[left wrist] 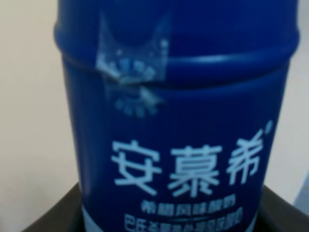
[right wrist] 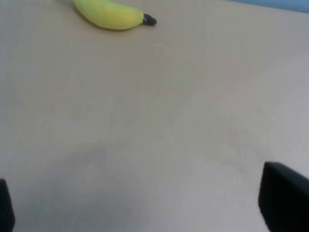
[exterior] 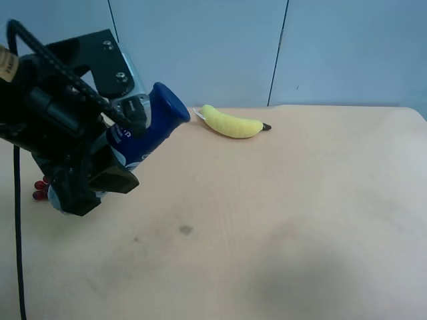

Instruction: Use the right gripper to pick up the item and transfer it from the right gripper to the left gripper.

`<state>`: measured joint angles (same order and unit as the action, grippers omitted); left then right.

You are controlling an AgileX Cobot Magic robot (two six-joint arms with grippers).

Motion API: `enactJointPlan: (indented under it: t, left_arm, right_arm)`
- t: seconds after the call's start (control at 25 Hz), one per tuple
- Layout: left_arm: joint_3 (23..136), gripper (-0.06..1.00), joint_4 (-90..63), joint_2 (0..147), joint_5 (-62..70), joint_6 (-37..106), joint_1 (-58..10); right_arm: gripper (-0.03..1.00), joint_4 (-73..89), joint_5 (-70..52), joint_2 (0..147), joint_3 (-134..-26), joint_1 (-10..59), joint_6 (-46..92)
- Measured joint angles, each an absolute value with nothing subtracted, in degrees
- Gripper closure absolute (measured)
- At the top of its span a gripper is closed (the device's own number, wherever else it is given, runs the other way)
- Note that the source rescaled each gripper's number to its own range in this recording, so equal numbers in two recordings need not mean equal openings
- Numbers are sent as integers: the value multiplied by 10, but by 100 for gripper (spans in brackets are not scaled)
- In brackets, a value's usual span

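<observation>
Over at the left edge of the worktop (exterior: 300,220) we're seeing a few red grapes (exterior: 40,190) peeking out from behind the arm. Just right of them, our left hand (exterior: 127,143) is pinching the bottle (exterior: 152,123) by its label end. It's holding it tilted up off the worktop, dark blue cap pointing toward the banana (exterior: 232,123), which is lying near the far edge. The left wrist view is basically all bottle. Our right hand (right wrist: 145,208) is hanging over the worktop with its fingers spread wide and nothing between them.
</observation>
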<state>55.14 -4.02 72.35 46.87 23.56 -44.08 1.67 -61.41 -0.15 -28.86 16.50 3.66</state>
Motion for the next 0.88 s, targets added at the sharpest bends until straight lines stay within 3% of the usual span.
enactJointPlan:
  t: [0.48, 0.88]
  left_arm:
    - [669, 94, -4, 930, 516, 177, -432]
    - [672, 94, 17, 1028, 461, 184, -336]
  right_arm:
    - [-3, 17, -614, -1, -289, 165, 37]
    - [-3, 17, -614, -1, -289, 165, 37]
